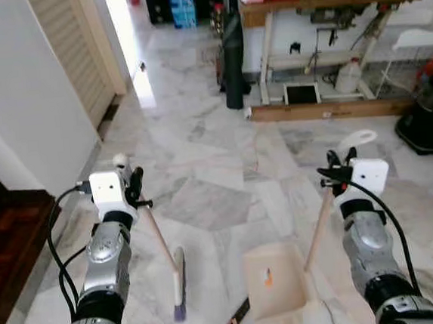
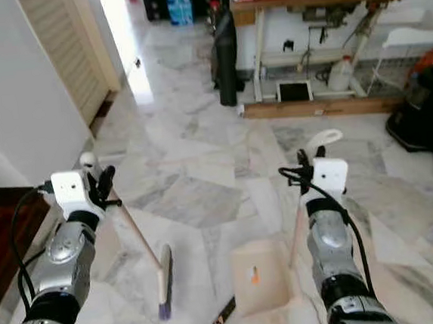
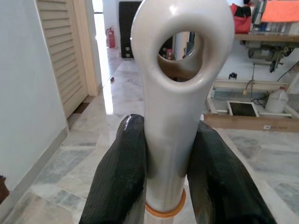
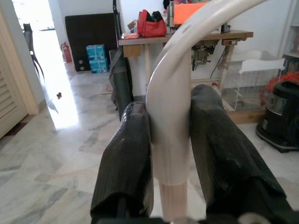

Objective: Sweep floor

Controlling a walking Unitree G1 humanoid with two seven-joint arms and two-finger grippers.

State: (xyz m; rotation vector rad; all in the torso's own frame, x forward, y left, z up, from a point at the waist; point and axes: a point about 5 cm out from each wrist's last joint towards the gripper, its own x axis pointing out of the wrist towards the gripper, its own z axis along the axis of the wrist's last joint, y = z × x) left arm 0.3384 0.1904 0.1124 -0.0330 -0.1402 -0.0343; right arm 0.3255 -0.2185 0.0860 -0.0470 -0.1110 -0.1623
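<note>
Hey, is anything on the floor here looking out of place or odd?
One thing: a small dark stick-like object lies loose on the marble floor, between the purple-bristled broom head and the beige dustpan. It looks like debris to sweep. I cannot tell what it is.

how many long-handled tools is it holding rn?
2. Broom in the left claw, head on the floor; dustpan in the right claw, resting right of the broom.
</note>
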